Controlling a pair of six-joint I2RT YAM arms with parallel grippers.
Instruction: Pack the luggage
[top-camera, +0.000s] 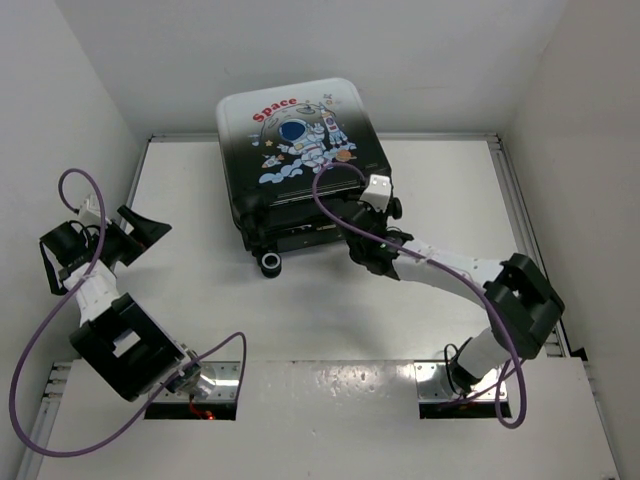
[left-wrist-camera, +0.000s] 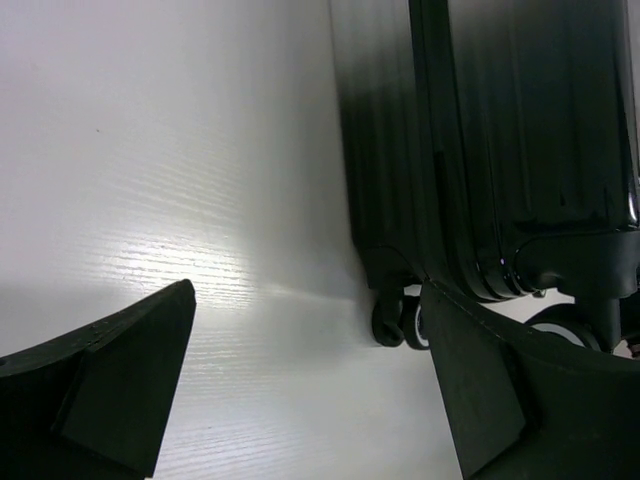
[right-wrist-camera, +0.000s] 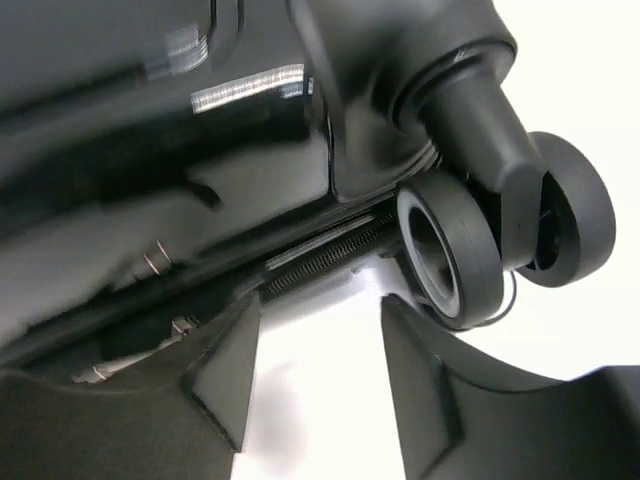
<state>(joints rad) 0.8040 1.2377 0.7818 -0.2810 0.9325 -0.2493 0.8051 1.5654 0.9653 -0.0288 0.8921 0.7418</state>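
Note:
The luggage (top-camera: 295, 165) lies flat at the back middle of the table, astronaut and red "Space" print facing up, black wheels (top-camera: 270, 263) toward me. My right gripper (top-camera: 358, 238) is open at its near right edge. In the right wrist view the gripper (right-wrist-camera: 320, 335) has its fingertips just below the zipper seam (right-wrist-camera: 320, 262), beside a wheel (right-wrist-camera: 450, 250), holding nothing. My left gripper (top-camera: 148, 236) is open and empty, well left of the luggage. In the left wrist view the gripper (left-wrist-camera: 310, 340) faces the dark shell (left-wrist-camera: 480, 150) and its wheels (left-wrist-camera: 398, 322).
White walls close off the table at the back and both sides. A metal rail (top-camera: 520, 200) runs along the right edge. A raised white shelf (top-camera: 330, 415) covers the near edge between the arm bases. Bare tabletop (top-camera: 200, 200) lies between the left gripper and the luggage.

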